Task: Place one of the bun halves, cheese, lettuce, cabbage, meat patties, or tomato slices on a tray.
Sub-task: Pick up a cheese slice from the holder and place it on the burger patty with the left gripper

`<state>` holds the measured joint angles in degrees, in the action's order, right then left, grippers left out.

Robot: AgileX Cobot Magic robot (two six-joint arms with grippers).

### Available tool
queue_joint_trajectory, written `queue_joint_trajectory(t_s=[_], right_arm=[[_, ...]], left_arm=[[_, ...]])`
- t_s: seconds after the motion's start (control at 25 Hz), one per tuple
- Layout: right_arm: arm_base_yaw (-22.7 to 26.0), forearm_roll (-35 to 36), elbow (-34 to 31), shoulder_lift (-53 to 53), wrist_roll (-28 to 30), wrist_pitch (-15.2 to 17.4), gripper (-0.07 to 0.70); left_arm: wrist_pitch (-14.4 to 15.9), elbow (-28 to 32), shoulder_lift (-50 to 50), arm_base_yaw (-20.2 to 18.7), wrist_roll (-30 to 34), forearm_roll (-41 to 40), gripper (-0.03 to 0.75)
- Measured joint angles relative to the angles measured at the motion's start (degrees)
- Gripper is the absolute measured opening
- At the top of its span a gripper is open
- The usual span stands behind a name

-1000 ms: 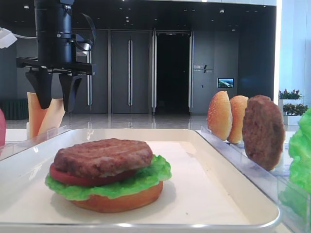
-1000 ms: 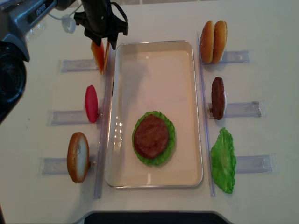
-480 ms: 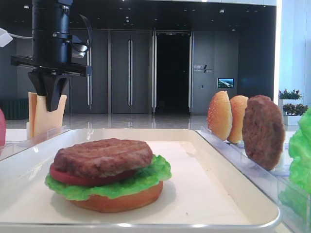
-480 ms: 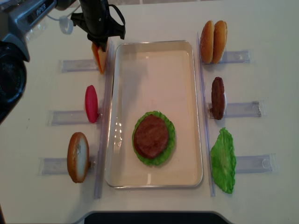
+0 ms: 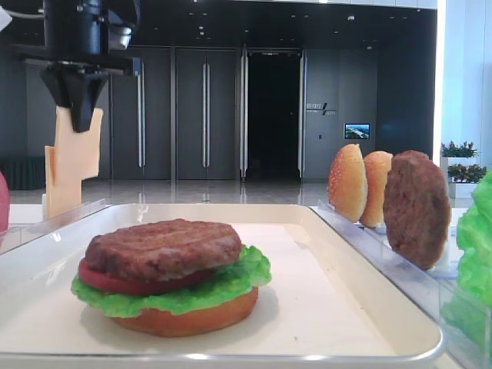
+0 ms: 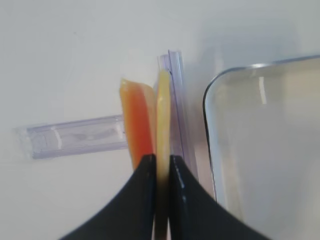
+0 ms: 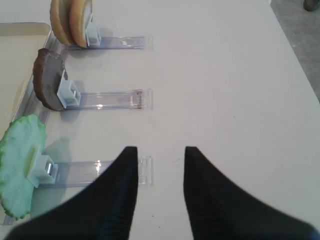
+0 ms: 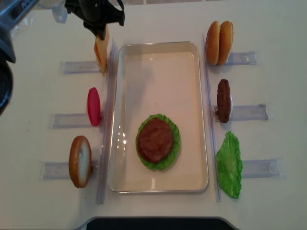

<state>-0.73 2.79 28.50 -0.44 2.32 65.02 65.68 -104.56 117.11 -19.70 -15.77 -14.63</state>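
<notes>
My left gripper [image 6: 161,157] is shut on a thin pale yellow cheese slice [image 6: 163,112], held by its top edge and hanging upright above its holder. A second, more orange slice [image 6: 139,120] stands right beside it. From above, the left gripper [image 8: 100,34] and the cheese [image 8: 101,51] sit just off the far left corner of the cream tray [image 8: 158,44]. On the tray lies a stack of bun base, lettuce, tomato and meat patty [image 8: 155,139]. My right gripper [image 7: 160,152] is open over bare table, with nothing between its fingers.
Left of the tray, clear holders carry a tomato slice [image 8: 93,106] and a bun half [image 8: 79,160]. Right of it stand two bun halves [image 8: 219,42], a patty [image 8: 223,99] and lettuce [image 8: 229,164]. Long clear rails run along both tray sides.
The left gripper went from open around the cheese to shut on the front slice, then rose, lifting that slice above the other. The right arm's earlier pose is not shown.
</notes>
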Motion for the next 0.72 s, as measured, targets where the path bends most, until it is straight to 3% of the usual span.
queue_joint_trajectory(t_s=[0.48,0.72], right_arm=[[0.0,0.0,0.0,0.0,0.0,0.0,0.251],[0.0,0.0,0.0,0.0,0.0,0.0,0.251]], left_arm=[[5.0,-3.42,-10.16,0.0,0.0,1.0,0.035],[5.38,-3.42,-10.55,0.0,0.0,2.23,0.034]])
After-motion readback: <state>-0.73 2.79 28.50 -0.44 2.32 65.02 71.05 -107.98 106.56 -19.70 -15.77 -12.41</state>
